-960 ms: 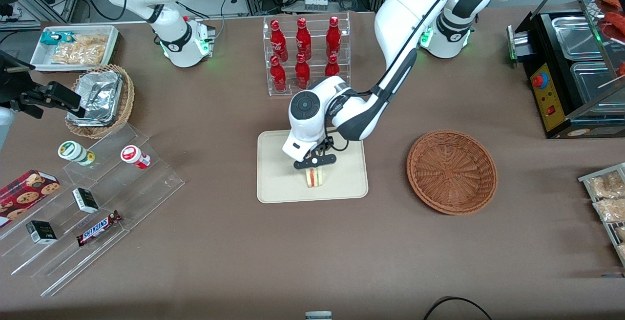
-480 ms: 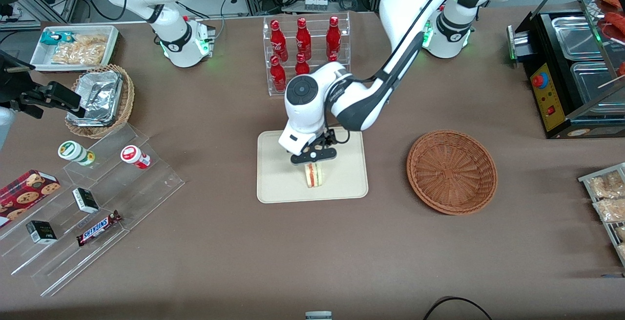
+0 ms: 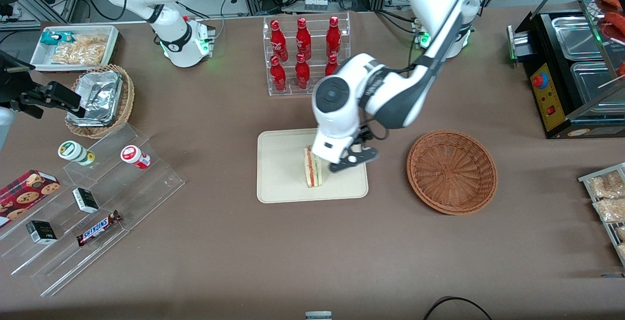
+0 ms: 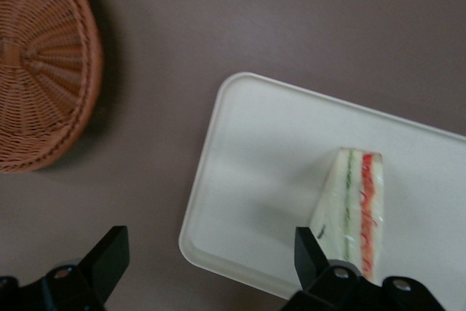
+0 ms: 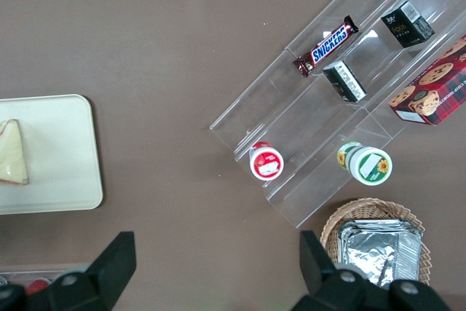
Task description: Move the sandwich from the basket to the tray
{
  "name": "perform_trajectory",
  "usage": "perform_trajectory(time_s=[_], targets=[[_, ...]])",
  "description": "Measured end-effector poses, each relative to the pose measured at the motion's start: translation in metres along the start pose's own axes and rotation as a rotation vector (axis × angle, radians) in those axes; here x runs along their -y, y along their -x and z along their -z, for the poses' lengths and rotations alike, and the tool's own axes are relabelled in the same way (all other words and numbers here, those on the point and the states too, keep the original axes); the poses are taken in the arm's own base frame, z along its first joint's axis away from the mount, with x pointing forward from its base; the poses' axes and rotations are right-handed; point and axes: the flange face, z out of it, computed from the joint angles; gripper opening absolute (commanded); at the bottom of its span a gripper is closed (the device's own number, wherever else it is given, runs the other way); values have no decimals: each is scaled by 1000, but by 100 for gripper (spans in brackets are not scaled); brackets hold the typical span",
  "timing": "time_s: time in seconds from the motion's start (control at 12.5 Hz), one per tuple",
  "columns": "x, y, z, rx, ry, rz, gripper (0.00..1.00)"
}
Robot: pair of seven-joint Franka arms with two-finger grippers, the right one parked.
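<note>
Sandwich (image 3: 313,167) stands on edge on tray (image 3: 278,183), centre of front frame — long axis running toward and away from camera. Tool (image 3: 352,159) released, fingers spread, nothing held; hangs just beside sandwich, over tray edge nearest basket (image 3: 451,171). Basket empty. Placement looks done — clear lift already made.

woven wicker basket (image 3: 451,171), matt smooth tray (image 3: 281,178)
</note>
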Motion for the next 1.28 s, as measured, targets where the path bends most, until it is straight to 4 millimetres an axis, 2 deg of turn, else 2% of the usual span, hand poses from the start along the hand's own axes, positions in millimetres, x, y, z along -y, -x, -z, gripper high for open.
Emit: perform_trajectory(time_s=[0.32,0.56,1.04,1.28], targets=[[51,-47,-4,22,-19,32,100],[110,-71,6,47,-20,-34,100],[236,-88,55,107,11,-225,100],[286,-97,78,133,41,-305,100]])
